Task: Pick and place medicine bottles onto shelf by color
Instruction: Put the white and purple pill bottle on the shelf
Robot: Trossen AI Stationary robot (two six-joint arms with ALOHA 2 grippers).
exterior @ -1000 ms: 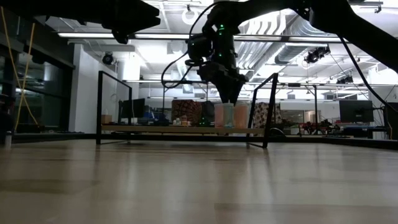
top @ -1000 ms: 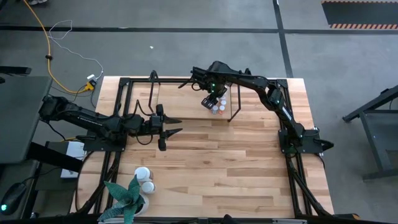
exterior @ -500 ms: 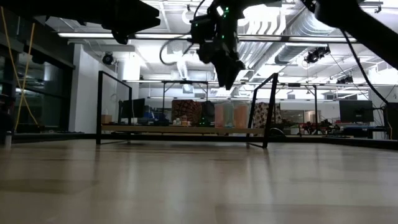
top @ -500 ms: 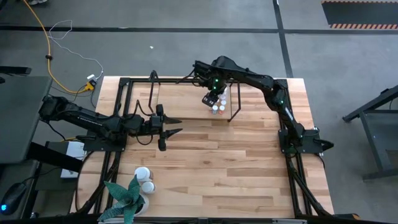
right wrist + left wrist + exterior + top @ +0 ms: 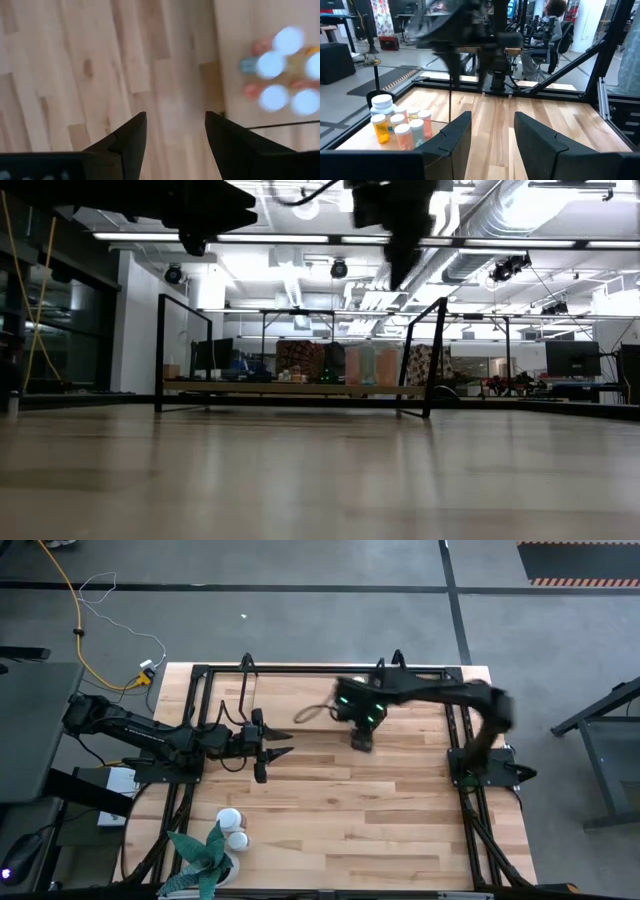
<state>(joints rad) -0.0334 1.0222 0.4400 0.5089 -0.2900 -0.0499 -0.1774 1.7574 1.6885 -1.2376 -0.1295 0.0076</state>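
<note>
Medicine bottles clustered on shelf, labels unreadable; right pincer and left pincer both open, empty.

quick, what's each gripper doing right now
left gripper: open, empty, waiting over the table.
right gripper: open, empty, above the table beside the shelf.

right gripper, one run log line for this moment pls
right gripper: open, empty, above table off shelf | left gripper: open, empty, waiting | bottles: clustered on shelf
</note>
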